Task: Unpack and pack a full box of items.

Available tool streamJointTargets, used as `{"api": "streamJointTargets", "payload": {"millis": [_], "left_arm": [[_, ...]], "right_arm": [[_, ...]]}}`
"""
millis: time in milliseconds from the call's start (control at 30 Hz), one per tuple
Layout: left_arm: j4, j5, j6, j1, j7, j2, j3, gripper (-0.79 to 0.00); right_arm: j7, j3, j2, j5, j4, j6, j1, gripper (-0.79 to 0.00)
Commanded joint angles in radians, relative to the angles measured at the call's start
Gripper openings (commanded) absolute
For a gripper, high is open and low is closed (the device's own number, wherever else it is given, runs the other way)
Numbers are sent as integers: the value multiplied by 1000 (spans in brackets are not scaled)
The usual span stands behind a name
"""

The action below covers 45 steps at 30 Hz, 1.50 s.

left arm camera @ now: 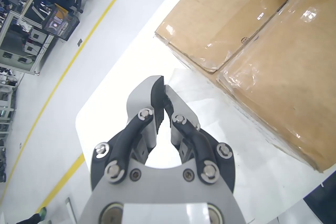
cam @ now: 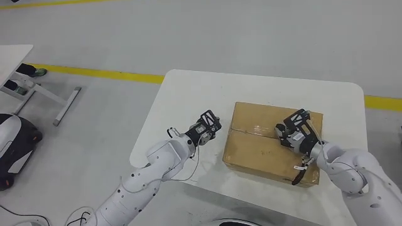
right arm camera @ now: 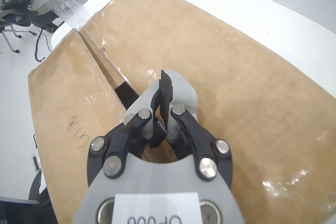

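A brown cardboard box (cam: 270,144) lies on the white table (cam: 188,94), its two top flaps meeting at a middle seam. My left gripper (cam: 210,123) hovers just off the box's left end, shut on a strip of clear tape (right arm camera: 69,8) that stretches from its fingertips (left arm camera: 160,83) to the seam's end. In the left wrist view the tape (left arm camera: 194,93) hangs as a clear sheet in front of the box (left arm camera: 236,12). My right gripper (right arm camera: 164,78) is shut and sits on top of the box (right arm camera: 210,51) at the seam, where a dark gap shows between the flaps.
The box takes up the table's right half; bare tabletop (left arm camera: 136,57) lies to its left and behind it. The table's front edge runs close to the box. Another white table (cam: 12,56) stands far left on the floor, at the end of a yellow floor line.
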Motion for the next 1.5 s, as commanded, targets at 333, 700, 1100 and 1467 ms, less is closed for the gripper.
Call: {"api": "streamJointTargets", "payload": {"millis": [333,700,1100,1467], "left_arm": [[-41,4,8,40,-30,-2,-29,-785],[-47,71,53,-20,-5,-15,3,-723],[-51,105,81,-54,8,-26,8,-751],[-52,93,86,-70,0,-36,8,-440]], "right_arm": [[-3,-11,-12,-16,28,9,7,-785],[4,-15,-21,-23,33,7,11,-785],[8,-28,-32,-38,39,0,13,-785],[3,-11,-37,-22,43,1,10,-785]]}}
